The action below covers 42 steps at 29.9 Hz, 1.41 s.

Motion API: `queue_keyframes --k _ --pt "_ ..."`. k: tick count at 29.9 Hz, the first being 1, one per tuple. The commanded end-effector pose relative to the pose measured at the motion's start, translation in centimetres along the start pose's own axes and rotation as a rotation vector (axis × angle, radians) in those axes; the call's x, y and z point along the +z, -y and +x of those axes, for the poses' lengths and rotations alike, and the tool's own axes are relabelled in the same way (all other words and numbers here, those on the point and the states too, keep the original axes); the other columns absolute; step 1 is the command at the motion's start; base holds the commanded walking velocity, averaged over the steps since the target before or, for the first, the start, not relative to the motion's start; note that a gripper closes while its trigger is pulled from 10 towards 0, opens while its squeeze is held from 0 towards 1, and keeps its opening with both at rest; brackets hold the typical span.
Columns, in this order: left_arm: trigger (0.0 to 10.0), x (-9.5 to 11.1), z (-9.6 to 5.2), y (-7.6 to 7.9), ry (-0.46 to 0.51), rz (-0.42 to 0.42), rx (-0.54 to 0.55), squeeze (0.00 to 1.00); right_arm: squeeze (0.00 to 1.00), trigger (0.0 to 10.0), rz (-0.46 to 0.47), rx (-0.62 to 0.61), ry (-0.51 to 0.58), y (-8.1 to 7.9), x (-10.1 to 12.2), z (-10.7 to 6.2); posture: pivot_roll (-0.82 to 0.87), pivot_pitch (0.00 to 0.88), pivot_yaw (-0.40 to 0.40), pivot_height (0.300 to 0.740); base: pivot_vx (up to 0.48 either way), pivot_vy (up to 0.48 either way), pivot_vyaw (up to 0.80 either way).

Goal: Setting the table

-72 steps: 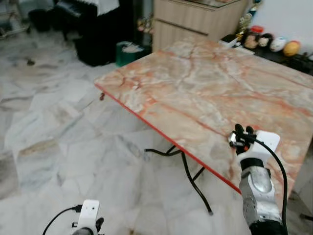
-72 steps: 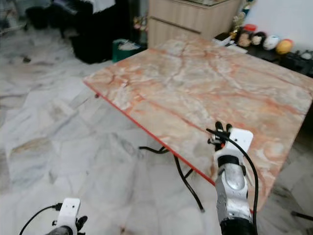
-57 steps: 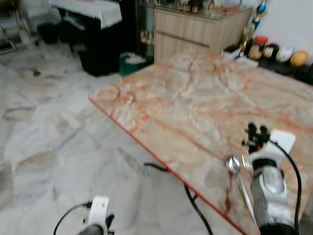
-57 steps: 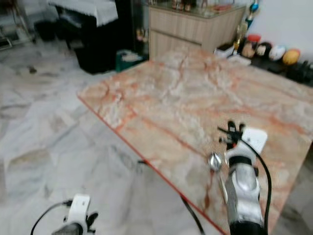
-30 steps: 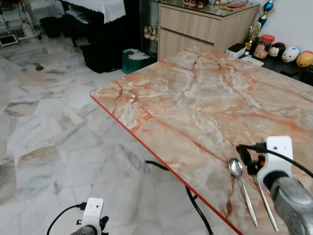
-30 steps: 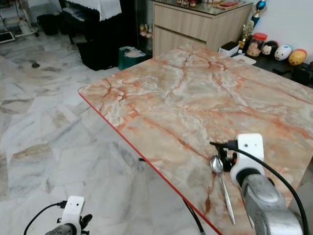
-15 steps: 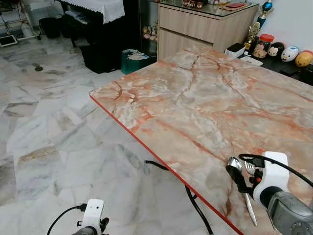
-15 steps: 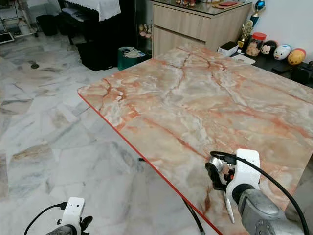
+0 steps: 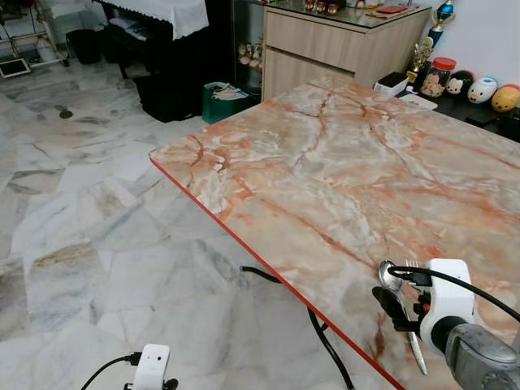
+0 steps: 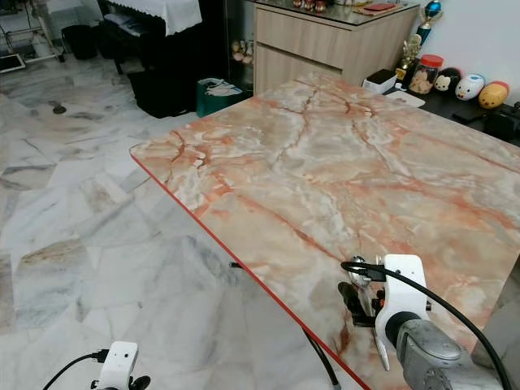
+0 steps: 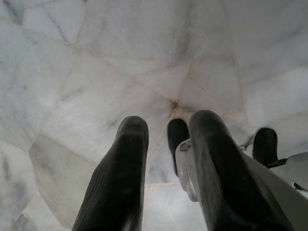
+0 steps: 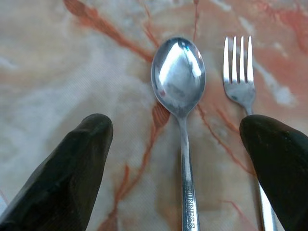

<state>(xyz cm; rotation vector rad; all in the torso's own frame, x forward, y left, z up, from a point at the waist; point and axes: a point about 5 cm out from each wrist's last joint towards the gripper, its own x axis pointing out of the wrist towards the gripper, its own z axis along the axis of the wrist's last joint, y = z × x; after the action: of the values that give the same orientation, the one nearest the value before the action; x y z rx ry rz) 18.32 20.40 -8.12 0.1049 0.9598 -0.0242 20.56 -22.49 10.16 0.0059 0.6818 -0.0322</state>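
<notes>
In your head views, the right gripper (image 9: 396,302) hangs over the near right corner of the marble table (image 9: 341,171), just inside its red edge, and the white wrist housing with its black cable covers much of what lies beneath. You can make out the spoon (image 9: 390,272) by its bowl poking out ahead of the gripper and a stretch of handle emerging behind it; the fork (image 9: 413,265) shows as little more than its tines beside the spoon, the rest hidden by the housing. The left gripper's white camera block (image 9: 151,362) hangs low over the marble floor (image 9: 97,203), cut off by the frame's lower edge. In your left wrist view, the left gripper (image 11: 166,139) points down at the floor tiles with its two black fingers parted a little and nothing between them; a foot of the robot shows blurred beyond them. In your right wrist view, the two fingers (image 12: 72,168) are spread wide, released, with the spoon (image 12: 179,82) lying flat between them and the fork (image 12: 239,77) parallel beside it, close to the other finger; both handles run out of frame, and that finger covers part of the fork's.
</notes>
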Motion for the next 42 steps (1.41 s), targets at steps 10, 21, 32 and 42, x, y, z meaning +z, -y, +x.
queue_keyframes --k 10,21,32,42 --pt "10.0 -0.8 -0.1 0.6 -0.036 0.015 -0.01 0.0 0.0 10.0 -0.005 -0.005 -0.028 -0.5 -1.4 0.9 -0.03 0.0 -0.008 0.74 0.0 0.0 0.0" --pt "10.0 -0.5 -0.1 -0.2 -0.03 0.022 -0.003 0.0 0.0 0.0 -0.011 -0.013 -0.014 -0.5 -1.3 1.2 -0.02 0.0 -0.008 0.74 0.0 0.0 0.0" --pt "10.0 -0.6 -0.2 -0.8 -0.034 0.018 0.003 0.0 0.0 10.0 -0.021 -0.011 -0.015 -0.6 -1.4 1.4 -0.02 0.0 -0.011 0.74 0.0 0.0 0.0" --pt "10.0 -0.6 -0.2 -1.2 -0.036 0.028 0.006 0.0 0.0 9.4 -0.026 -0.023 -0.01 -0.6 -1.4 1.5 -0.02 0.0 -0.01 0.74 0.0 0.0 0.0"
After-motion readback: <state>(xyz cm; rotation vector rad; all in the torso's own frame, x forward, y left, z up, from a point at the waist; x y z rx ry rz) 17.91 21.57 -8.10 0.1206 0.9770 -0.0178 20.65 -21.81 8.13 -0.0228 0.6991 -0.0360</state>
